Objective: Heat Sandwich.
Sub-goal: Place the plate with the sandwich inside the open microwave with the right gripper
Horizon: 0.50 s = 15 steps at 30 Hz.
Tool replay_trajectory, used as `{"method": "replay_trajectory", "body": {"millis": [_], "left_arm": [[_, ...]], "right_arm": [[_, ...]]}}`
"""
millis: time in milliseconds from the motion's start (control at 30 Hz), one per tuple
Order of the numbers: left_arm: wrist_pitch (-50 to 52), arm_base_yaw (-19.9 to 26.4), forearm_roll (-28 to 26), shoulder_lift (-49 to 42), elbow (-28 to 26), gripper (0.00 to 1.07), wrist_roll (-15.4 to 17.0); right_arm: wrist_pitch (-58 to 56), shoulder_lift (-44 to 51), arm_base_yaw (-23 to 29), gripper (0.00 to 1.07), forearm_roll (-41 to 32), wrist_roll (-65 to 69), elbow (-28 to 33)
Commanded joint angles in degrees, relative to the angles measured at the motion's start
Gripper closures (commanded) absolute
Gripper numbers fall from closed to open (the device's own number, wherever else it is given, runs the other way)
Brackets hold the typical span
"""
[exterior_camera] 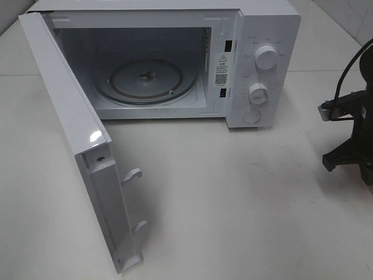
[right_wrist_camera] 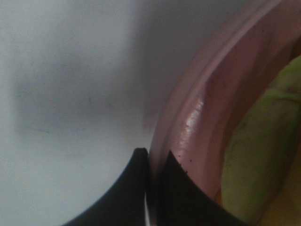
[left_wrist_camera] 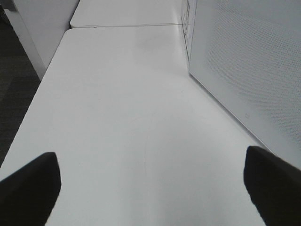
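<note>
Because the sandwich [right_wrist_camera: 263, 155] rides on the pink plate [right_wrist_camera: 197, 94] (only its yellow-green edge shows), the right gripper [right_wrist_camera: 149, 188] clamps its jaws on the rim. The left gripper [left_wrist_camera: 150, 165] hangs with jaws wide apart, idle beside the microwave [exterior_camera: 262, 35], whose door [exterior_camera: 70, 116] stands open for the glass turntable [exterior_camera: 145, 79].

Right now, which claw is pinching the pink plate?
The right claw: it is closed on the rim of the pink plate. The left claw hangs wide open, holding nothing.
</note>
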<state>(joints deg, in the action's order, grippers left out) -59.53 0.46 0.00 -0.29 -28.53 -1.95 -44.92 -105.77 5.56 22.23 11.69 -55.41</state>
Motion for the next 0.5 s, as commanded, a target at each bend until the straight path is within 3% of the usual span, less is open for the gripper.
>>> {"method": "replay_trajectory", "body": {"millis": [33,500], "left_arm": [[0.2,0.0,-0.3,0.1,0.2,0.01,-0.1],[0.2,0.0,-0.3,0.1,0.2,0.01,-0.1]], "right_arm": [[-2.9,2.3,1.6,1.07,3.2,2.1,-0.2],[-7.2,11.2,8.1,1.07,2.5,2.9,6.1]]}}
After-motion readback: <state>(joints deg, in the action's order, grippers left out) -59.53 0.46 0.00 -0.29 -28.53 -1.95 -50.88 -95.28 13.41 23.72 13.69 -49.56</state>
